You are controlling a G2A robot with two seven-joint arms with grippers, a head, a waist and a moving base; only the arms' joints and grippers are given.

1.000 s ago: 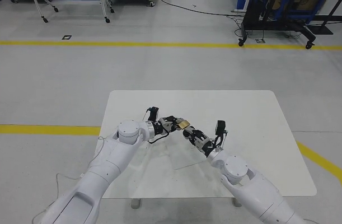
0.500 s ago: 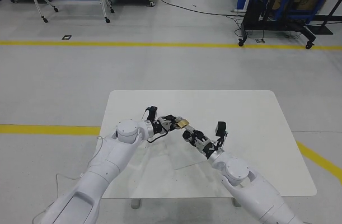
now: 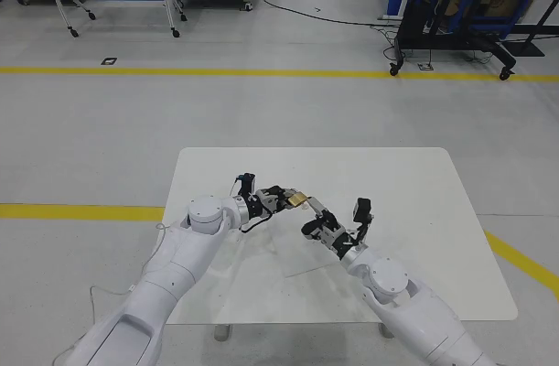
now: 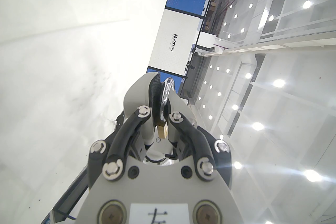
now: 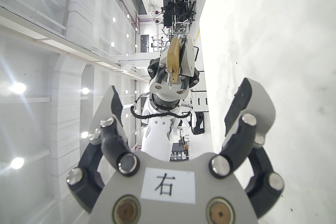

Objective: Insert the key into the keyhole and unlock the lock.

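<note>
I see left gripper [image 4: 161,101] clamped on lock [image 5: 173,55]; key [image 5: 170,80] sits in its keyhole. Right gripper [image 5: 180,91] spread wide, near lock, not touching.

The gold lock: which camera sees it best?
The right wrist view: the lock shows its brass body, key sticking out. The left wrist view catches its shackle and a brass edge; the top view shows it tiny.

Brass lock [image 5: 173,55] aloft, key [image 5: 170,80] inserted
</note>
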